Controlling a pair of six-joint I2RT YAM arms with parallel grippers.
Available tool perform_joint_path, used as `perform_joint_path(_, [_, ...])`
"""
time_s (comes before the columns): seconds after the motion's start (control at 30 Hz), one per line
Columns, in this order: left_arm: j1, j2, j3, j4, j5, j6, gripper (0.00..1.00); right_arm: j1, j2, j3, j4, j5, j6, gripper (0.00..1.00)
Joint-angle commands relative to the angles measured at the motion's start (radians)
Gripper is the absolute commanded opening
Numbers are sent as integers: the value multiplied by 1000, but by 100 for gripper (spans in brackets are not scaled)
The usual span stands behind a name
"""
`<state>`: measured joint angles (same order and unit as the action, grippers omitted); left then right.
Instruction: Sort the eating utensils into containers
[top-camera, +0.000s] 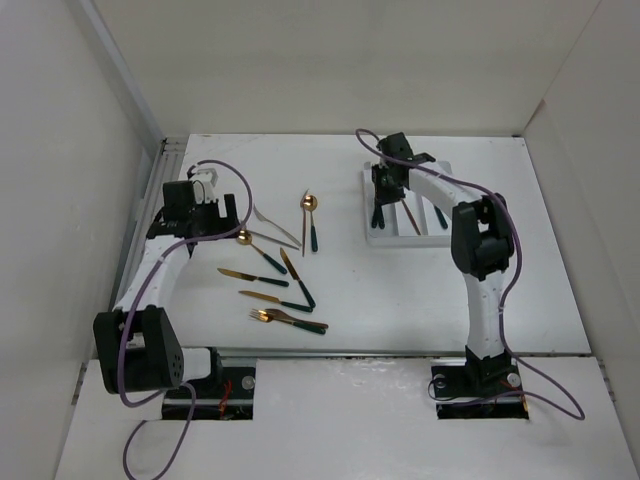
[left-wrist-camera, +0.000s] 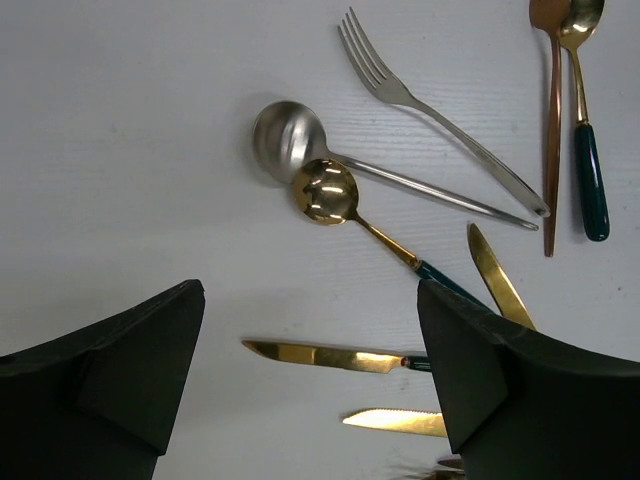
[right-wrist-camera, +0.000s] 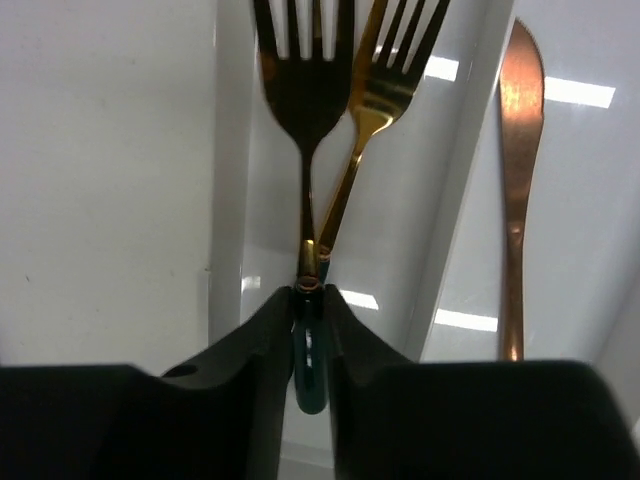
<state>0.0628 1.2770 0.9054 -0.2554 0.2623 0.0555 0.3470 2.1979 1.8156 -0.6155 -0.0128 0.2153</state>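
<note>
My right gripper (top-camera: 384, 192) is shut on the dark green handle of a gold fork (right-wrist-camera: 303, 80) and holds it in the left compartment of the white tray (top-camera: 372, 236). In the right wrist view the gripper (right-wrist-camera: 310, 297) pinches the handle just below the neck. A second gold fork (right-wrist-camera: 385, 75) lies beside it, and a copper knife (right-wrist-camera: 518, 150) lies in the middle compartment. My left gripper (top-camera: 207, 212) is open and empty above the table. In the left wrist view the gripper (left-wrist-camera: 310, 370) hangs over a gold knife (left-wrist-camera: 330, 356).
Loose on the table lie a silver spoon (left-wrist-camera: 285, 140), a gold spoon (left-wrist-camera: 325, 190), a silver fork (left-wrist-camera: 420, 100), a green-handled spoon (left-wrist-camera: 588, 150), more knives (top-camera: 262, 297) and forks (top-camera: 290, 319). White walls enclose the table on three sides.
</note>
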Motion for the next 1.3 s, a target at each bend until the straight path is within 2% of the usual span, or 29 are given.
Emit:
perform_joint_path(0.0, [3, 15, 41, 15, 5, -92, 85, -5, -41, -21, 42, -21, 44, 29])
perform_joint_path(0.07, [3, 33, 41, 15, 5, -114, 83, 4, -52, -21, 31, -12, 44, 42])
perform_joint_path(0.23, [-47, 90, 84, -11, -70, -215, 79, 14, -118, -10, 31, 19, 13, 48])
perform_joint_path(0.33, [-121, 163, 172, -97, -204, -279, 77, 24, -159, 4, 20, 49, 4, 49])
perform_joint_path(0.47, [-204, 300, 308, -317, -334, -348, 77, 43, -217, -27, 32, 71, 4, 49])
perform_joint_path(0.53, [-227, 391, 357, -392, -345, -376, 77, 43, -254, -58, 45, 71, 13, 49])
perform_joint_path(0.83, [-353, 522, 382, -463, -354, -442, 77, 61, -357, -249, 91, 71, 24, 49])
perform_joint_path(0.97, [-362, 556, 363, -463, -342, -463, 66, 61, -400, -309, 114, 80, 24, 49])
perform_joint_path(1.03, [-362, 568, 363, -463, -316, -464, 66, 61, -412, -329, 114, 89, 24, 49])
perform_joint_path(1.2, [-362, 602, 372, -453, -278, -464, 45, 61, -431, -351, 114, 108, 15, 49])
perform_joint_path(1.27, [-362, 620, 362, -453, -267, -464, 41, 61, -440, -351, 114, 119, 6, 49])
